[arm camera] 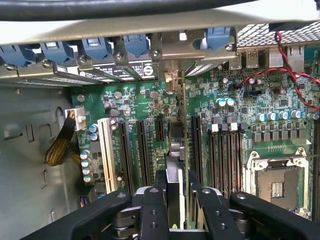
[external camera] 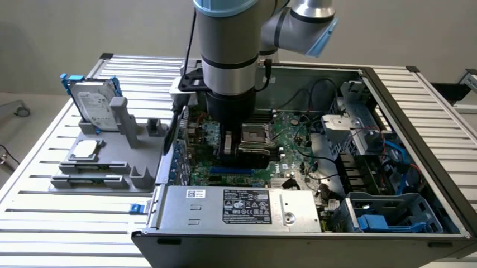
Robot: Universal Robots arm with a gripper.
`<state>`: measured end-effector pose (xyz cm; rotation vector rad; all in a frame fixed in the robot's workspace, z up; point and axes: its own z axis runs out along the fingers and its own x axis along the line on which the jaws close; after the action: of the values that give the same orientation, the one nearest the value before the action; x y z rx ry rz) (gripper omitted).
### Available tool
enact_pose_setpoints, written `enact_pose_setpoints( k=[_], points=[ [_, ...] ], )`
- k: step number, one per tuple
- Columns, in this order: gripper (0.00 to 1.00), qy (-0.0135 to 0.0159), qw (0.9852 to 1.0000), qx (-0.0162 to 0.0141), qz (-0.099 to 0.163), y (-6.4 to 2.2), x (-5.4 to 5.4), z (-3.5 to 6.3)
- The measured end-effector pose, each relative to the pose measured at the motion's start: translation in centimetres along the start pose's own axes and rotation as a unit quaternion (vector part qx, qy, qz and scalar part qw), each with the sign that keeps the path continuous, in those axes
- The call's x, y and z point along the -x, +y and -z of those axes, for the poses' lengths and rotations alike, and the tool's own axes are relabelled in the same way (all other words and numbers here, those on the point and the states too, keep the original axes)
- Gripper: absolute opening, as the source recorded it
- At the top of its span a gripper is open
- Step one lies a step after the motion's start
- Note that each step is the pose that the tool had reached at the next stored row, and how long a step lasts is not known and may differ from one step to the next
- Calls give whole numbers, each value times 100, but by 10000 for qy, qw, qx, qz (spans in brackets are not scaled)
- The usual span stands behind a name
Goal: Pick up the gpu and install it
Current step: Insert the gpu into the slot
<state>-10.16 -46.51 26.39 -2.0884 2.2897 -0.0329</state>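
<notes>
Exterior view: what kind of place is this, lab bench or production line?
Probably a lab or test bench for robotic PC assembly. An open computer case with its motherboard exposed lies on a slatted aluminium table, beside a grey parts fixture holding a hard drive.

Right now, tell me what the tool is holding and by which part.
The tool holds the gpu edge-on by its upper edge, one finger on each flat face, above the motherboard slots inside the computer case.
</notes>
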Motion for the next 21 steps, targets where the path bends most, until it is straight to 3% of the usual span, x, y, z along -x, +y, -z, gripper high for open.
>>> enact_pose_setpoints(
  k=[21],
  points=[
    [28,-15,10000,-2,-85,31,-4,-82]
  ],
)
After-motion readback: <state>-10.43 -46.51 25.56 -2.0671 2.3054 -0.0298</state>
